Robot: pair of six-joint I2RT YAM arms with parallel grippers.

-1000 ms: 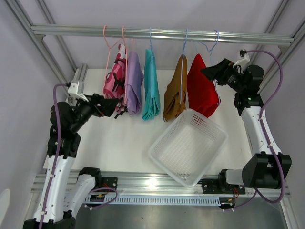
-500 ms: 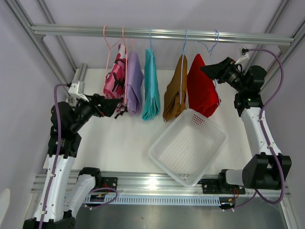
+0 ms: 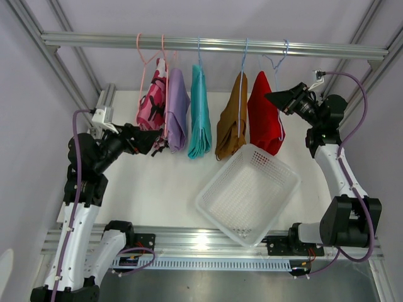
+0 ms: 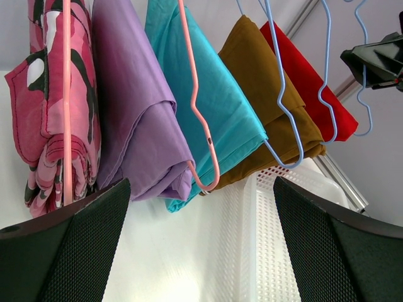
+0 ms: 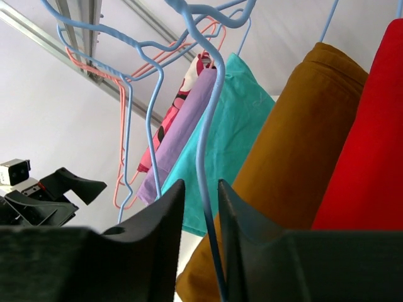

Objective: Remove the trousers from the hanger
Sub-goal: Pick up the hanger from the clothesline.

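Five trousers hang on wire hangers from the rail: pink camouflage (image 3: 151, 104), lilac (image 3: 177, 110), teal (image 3: 199, 113), mustard-brown (image 3: 232, 123) and red (image 3: 264, 119). My right gripper (image 3: 272, 96) is up beside the red pair. In the right wrist view its jaws (image 5: 200, 189) stand narrowly apart around the blue hanger (image 5: 203, 126) wire, with a slit left on one side. My left gripper (image 3: 154, 141) is wide open just below the pink and lilac pairs, holding nothing (image 4: 201, 207).
A white mesh basket (image 3: 276, 162) sits on the table below the mustard and red pairs. The aluminium rail (image 3: 214, 45) and frame posts enclose the workspace. The lilac pair's pink hanger (image 4: 201, 126) hangs in front of the teal pair.
My right gripper has moved in and up to the red pair's hanger, and its jaws have narrowed around the blue wire. The left arm has stayed still.
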